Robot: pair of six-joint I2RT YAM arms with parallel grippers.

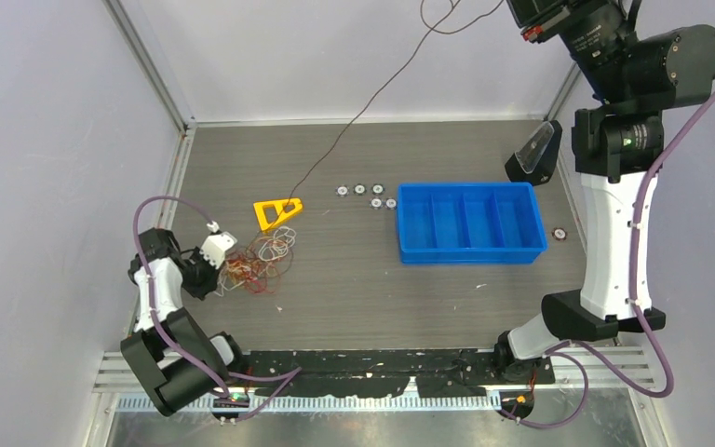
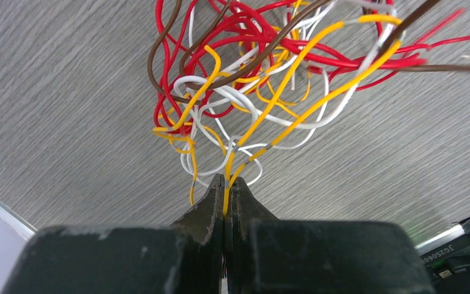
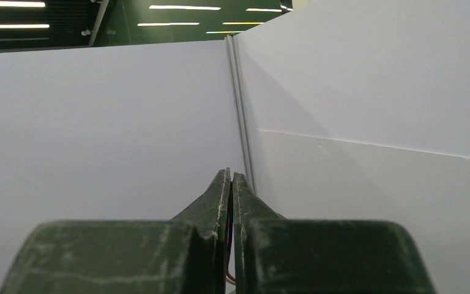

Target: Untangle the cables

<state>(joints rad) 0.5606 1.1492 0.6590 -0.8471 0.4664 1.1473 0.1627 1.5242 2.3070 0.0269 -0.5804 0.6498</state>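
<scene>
The cables (image 1: 259, 259) are a tangled clump of red, white, orange and brown wires on the grey table, left of centre; they fill the top of the left wrist view (image 2: 263, 79). My left gripper (image 1: 230, 251) is at the clump's left edge and is shut on an orange cable (image 2: 227, 193) pinched between its tips (image 2: 226, 184). A long brown cable (image 1: 354, 121) runs from the clump up to my right gripper (image 1: 527, 23), raised high at the back right. The right gripper (image 3: 231, 174) is shut and faces the white walls.
A yellow triangular piece (image 1: 276, 212) lies just behind the clump. A blue divided bin (image 1: 467, 222) sits right of centre. Several small round discs (image 1: 365, 194) lie left of it, one (image 1: 559, 234) to its right. A dark wedge-shaped object (image 1: 535, 154) stands behind the bin.
</scene>
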